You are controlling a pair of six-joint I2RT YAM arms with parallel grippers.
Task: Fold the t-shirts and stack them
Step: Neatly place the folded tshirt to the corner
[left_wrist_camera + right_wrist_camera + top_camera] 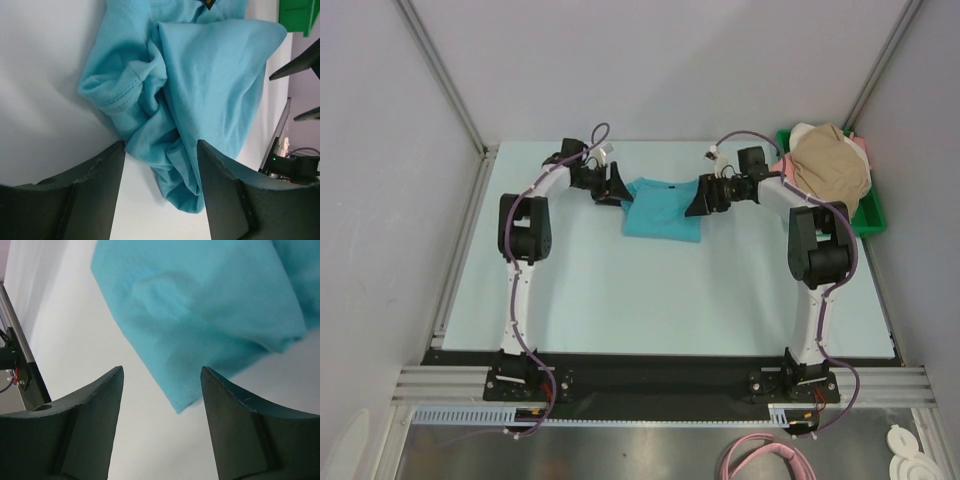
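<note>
Teal t-shirt [660, 208] lies crumpled, half folded, on table [620, 290] toward 12 o'clock. Left tool [616, 187] at its 9 o'clock, right tool [702, 198] at 3 o'clock, both spread wide, empty. Cloth light, limp, bunches easily; best pinched at outer corners.

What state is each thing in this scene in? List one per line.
teal t-shirt, bunched, only partly folded
left gripper, open, at the shirt's left edge
right gripper, open, at its right edge
tan t-shirt, heaped unfolded in the green tray
</note>
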